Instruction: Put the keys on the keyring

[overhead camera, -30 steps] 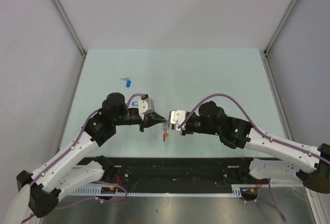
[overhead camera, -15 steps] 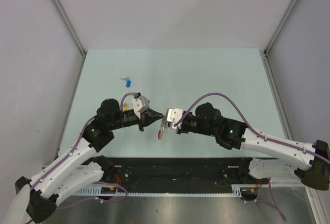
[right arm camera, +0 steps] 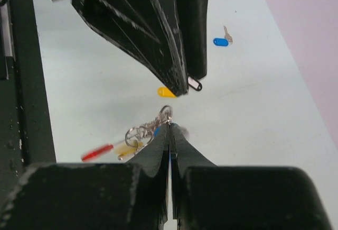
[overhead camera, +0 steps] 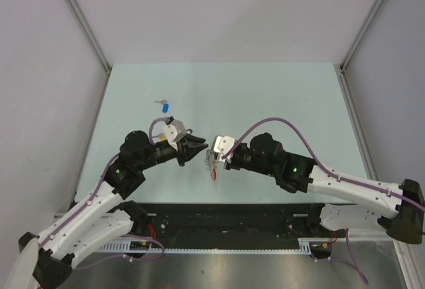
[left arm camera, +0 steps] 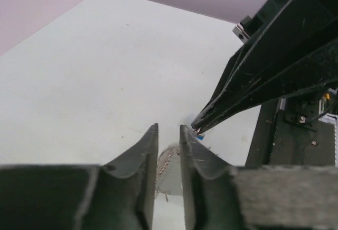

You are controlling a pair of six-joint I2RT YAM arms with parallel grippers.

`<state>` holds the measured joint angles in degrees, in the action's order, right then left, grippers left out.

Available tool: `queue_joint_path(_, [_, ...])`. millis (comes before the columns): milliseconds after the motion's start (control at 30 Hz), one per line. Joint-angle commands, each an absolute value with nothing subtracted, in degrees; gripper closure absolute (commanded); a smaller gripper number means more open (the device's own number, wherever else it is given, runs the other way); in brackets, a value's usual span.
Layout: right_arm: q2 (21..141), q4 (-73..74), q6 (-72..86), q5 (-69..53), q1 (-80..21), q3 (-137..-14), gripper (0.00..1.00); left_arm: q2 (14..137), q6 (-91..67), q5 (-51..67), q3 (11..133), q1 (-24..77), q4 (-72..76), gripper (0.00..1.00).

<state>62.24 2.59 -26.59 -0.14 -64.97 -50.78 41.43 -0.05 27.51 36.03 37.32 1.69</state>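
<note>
The keyring (right arm camera: 138,135), a bunch of silvery metal links and rings with a red plastic piece dangling from it, is being held in the air over the near middle of the pale green bench (overhead camera: 265,96), between the two arms. It is being pinched at its upper links by the right gripper (right arm camera: 170,126), whose jaws are being pressed together on the metal. Just beside it, the left gripper (left arm camera: 169,137) is being pointed at the ring with its jaws narrowly spread, and nothing is being gripped between them as far as can be seen. A small silver key with a blue plastic tag (overhead camera: 165,107) is lying on the bench well apart, toward the far left.

A key is probably being taken off the ring. For this to go well, the ring is best kept steady and the left jaws drawn straight back, so that no link is snagged.

Only in the right wrist view are a yellow tag (right arm camera: 166,92) and a white-faced tag (right arm camera: 194,84) being shown at the left jaw tips. Whether these are hanging or resting cannot be told. The gap between the left jaws is being shown by the left wrist view.
</note>
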Motion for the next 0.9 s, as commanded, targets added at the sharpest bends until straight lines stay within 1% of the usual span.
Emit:
queue_joint_path(0, [60.3, 1.3, -25.7, 2.1, -64.4, -50.8, 1.0, 38.1, 0.3, 21.5, 35.9, 37.0, 3.4, 0.66])
queue_joint_path(67, [59.6, 1.9, -25.6, 2.0, -63.9, -50.8, 1.0, 37.2, 1.6, 19.4, 35.9, 37.0, 2.9, 0.62])
queue_joint_path(167, [58.6, 3.0, -25.4, 2.0, -62.8, -51.0, 1.0, 35.8, 2.3, 16.9, 36.2, 37.0, 1.6, 0.52])
queue_joint_path(200, [58.5, 3.3, -25.2, 2.0, -62.1, -51.0, 1.0, 35.1, 2.5, 16.3, 36.4, 37.0, 1.0, 0.44])
queue_joint_path(267, [58.3, 4.1, -25.1, 1.9, -61.5, -51.1, 1.0, 34.5, 2.6, 14.8, 36.5, 36.9, 0.4, 0.37])
queue_joint_path(300, [58.0, 4.4, -25.0, 1.9, -61.2, -51.1, 1.0, 34.0, 2.6, 13.7, 36.5, 37.0, -0.9, 0.3])
queue_joint_path(367, [58.0, 5.1, -25.0, 1.7, -60.2, -51.2, 1.0, 32.6, 2.5, 12.2, 36.3, 36.9, -1.9, 0.23])
queue_joint_path(400, [57.9, 5.3, -24.9, 1.6, -59.9, -51.2, 1.0, 32.1, 1.9, 10.0, 36.0, 37.0, -2.7, 0.17])
queue_joint_path(467, [57.9, 6.0, -24.8, 1.1, -58.5, -51.2, 1.0, 30.5, 1.0, 7.1, 35.8, 36.9, -3.3, 0.11])
queue_joint_path(500, [58.1, 6.2, -24.8, 1.0, -58.1, -51.2, 1.0, 29.9, 0.3, 3.8, 35.5, 36.9, -4.1, 0.05])
queue_joint_path(533, [58.3, 6.5, -24.7, 0.7, -56.7, -51.2, 1.0, 29.1, -1.7, 1.7, 35.4, 36.9, -4.7, 0.02])
queue_joint_path(567, [58.3, 7.1, -24.6, 0.7, -56.0, -51.2, 1.0, 28.8, -2.3, 0.3, 35.5, 36.9, -5.2, 0.0])
queue_joint_path(600, [58.5, 7.4, -24.5, 0.6, -55.0, -51.2, 1.0, 28.7, -3.1, -0.2, 35.8, 36.9, -6.6, 0.0])
queue_joint_path(633, [58.8, 7.7, -24.5, -1.2, -54.1, -51.2, 1.0, 28.6, -3.6, -3.9, 35.9, 36.8, -7.4, 0.0])
queue_joint_path(667, [59.1, 8.1, -24.4, -2.1, -52.1, -51.2, 1.0, 28.7, -4.0, -4.8, 36.2, 36.7, -8.1, 0.0])
queue_joint_path(867, [61.6, 7.5, -24.9, -4.1, -46.9, -51.2, 1.0, 29.3, -6.2, -6.8, 36.4, 34.9, -11.1, 0.0])
